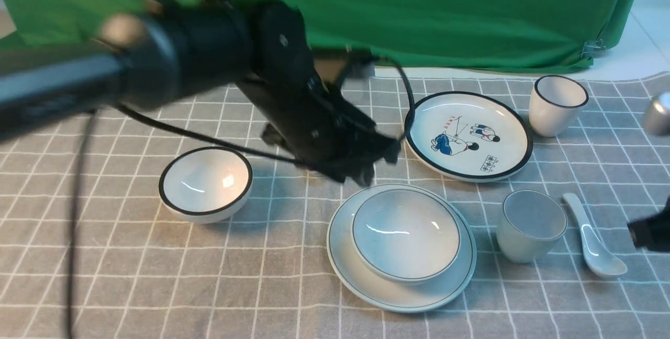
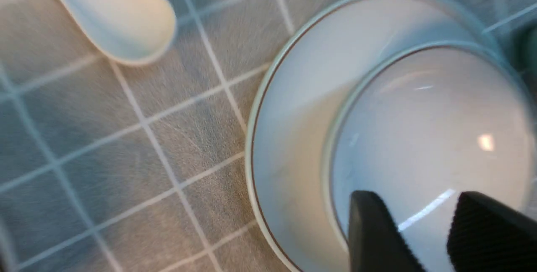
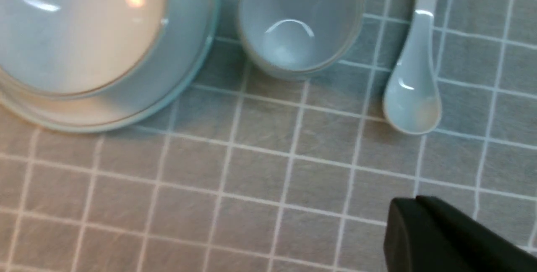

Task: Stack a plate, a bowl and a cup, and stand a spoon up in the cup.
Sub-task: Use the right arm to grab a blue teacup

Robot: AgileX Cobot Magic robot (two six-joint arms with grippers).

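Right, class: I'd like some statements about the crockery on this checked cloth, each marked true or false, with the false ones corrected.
1. The shallow pale blue-white bowl sits on the large plain pale blue-white round plate. True.
2. The handleless pale blue-white cup stands inside that bowl. False: it stands on the grey checked cloth, beside the plate.
3. The plain pale blue-white ceramic spoon stands upright in the cup. False: it lies flat on the cloth, beside the cup on the side away from the plate.
4. The white bowl with a thick black rim has nothing in it. True.
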